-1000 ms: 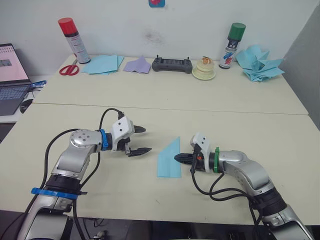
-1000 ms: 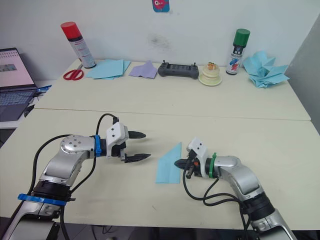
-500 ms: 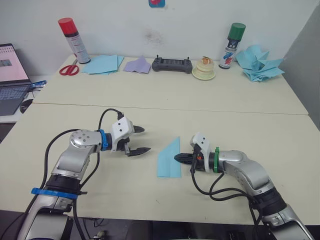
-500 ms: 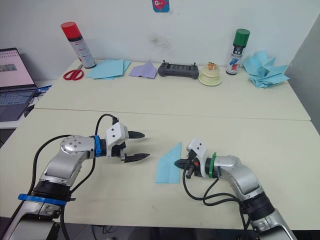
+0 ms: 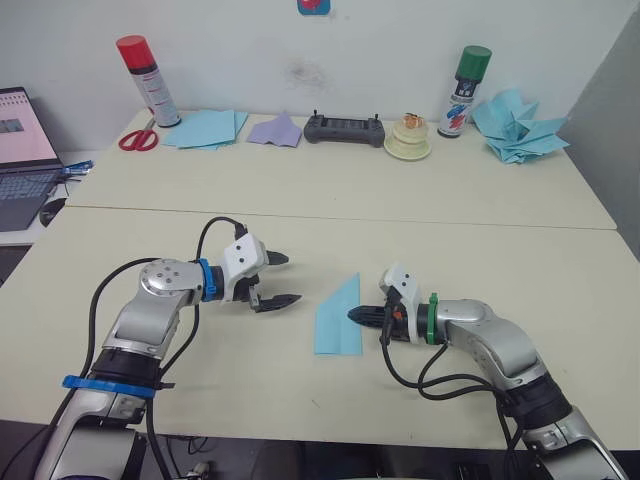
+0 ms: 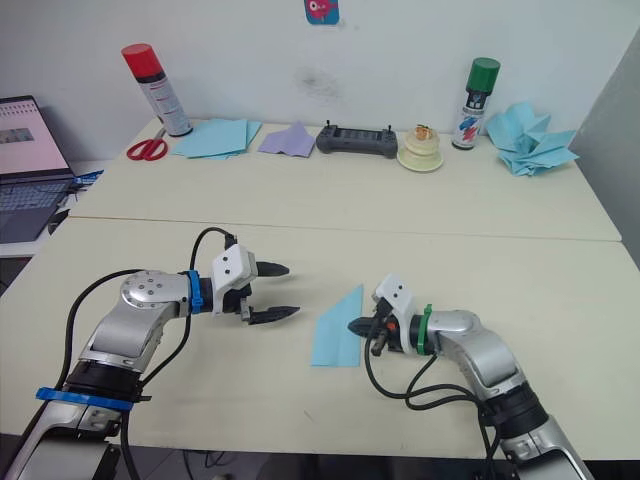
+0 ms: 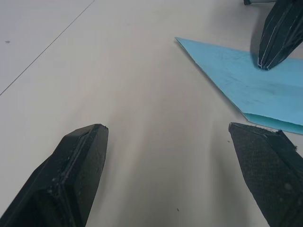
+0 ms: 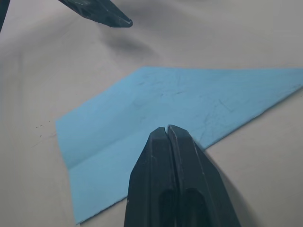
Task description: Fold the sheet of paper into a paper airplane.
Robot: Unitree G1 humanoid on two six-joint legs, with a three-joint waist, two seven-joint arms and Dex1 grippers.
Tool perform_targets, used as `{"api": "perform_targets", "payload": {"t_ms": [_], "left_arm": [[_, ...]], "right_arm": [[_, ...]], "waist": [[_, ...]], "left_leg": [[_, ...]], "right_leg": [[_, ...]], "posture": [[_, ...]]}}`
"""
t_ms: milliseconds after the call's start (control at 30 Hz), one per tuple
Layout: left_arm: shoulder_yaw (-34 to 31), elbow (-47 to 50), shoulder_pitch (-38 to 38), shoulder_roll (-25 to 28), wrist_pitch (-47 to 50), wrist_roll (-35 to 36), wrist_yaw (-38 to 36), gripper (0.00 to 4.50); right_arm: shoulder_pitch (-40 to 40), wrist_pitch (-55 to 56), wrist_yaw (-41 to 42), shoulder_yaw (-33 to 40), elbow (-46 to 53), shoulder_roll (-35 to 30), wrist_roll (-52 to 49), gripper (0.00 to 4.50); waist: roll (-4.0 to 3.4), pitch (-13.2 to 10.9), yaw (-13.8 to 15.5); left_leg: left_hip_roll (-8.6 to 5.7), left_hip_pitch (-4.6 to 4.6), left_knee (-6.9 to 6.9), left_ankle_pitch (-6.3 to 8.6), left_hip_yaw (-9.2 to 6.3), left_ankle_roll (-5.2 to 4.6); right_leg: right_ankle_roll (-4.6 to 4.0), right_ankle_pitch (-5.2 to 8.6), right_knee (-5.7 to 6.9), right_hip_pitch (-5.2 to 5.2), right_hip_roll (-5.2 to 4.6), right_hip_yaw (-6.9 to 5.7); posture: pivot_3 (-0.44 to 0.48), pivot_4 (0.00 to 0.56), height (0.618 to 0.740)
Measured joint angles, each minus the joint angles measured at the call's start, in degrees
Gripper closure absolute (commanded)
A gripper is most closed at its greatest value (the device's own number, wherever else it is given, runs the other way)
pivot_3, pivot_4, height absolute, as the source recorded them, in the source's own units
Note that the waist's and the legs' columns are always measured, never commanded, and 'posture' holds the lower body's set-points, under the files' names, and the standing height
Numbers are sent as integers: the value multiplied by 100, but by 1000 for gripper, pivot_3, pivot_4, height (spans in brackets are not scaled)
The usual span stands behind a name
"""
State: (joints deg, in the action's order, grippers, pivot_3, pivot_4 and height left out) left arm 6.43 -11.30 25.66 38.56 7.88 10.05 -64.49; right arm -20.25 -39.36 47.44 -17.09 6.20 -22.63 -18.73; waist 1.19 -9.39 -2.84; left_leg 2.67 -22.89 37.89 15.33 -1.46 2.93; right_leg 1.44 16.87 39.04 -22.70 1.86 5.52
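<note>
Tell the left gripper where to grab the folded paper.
Grip the paper at its short left edge, coming in low from the left. It lies flat, and the shut right gripper pins its right edge, so the open left gripper has that side free.

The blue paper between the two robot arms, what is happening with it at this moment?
The robot is partway through folding the sheet of paper, which lies flat on the table, already narrowed to a point. The right gripper, shut, presses its tips on the paper's right edge. The left gripper hovers open just left of the paper, not touching it. It is not yet a finished airplane.
</note>
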Motion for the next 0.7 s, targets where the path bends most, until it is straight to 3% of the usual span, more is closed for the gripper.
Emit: {"api": "perform_targets", "payload": {"t_ms": [700], "left_arm": [[14, -64, 115, 0, -82, -39, -39, 23]], "right_arm": [[-15, -6, 0, 2, -20, -2, -11, 4500]], "waist": [[0, 0, 0]], "left_leg": [[0, 0, 2, 0, 0, 0]], "right_leg": [[-1, -1, 1, 0, 0, 0]], "posture": [[0, 150, 740]]}}
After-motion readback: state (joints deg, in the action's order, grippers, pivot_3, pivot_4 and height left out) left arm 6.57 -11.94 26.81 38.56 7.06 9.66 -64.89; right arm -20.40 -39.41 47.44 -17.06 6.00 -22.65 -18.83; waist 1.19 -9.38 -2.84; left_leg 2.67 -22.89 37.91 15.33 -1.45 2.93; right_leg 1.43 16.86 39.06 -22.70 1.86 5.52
